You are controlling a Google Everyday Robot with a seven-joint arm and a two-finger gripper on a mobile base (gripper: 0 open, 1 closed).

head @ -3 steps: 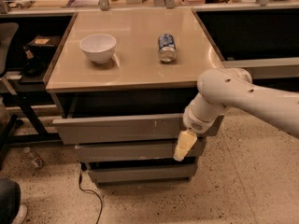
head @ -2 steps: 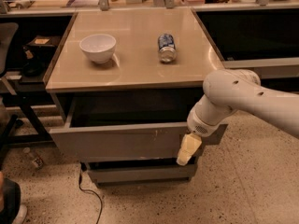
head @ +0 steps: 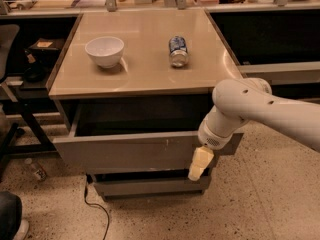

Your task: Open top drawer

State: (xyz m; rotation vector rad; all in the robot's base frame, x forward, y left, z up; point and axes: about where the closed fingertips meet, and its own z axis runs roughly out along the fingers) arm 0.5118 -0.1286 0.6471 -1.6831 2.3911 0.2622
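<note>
The top drawer [head: 125,153] is a wide grey handle-less front with small pale scratch marks right of centre. It stands pulled out from the cabinet toward the camera, and its dark inside [head: 140,116] shows under the tabletop. My gripper [head: 198,164], cream-coloured, hangs from the white arm [head: 250,109] against the right end of that drawer front, reaching down past its lower edge. A narrower grey drawer front [head: 150,186] sits below, pushed in.
A white bowl [head: 104,50] and a can lying on its side [head: 177,50] rest on the beige tabletop [head: 140,74]. A black cable [head: 97,209] trails on the floor. A chair [head: 7,104] and a pale shoe [head: 9,221] are at the left.
The top drawer has slid further out toward the camera. My gripper has moved forward and down with the drawer front.
</note>
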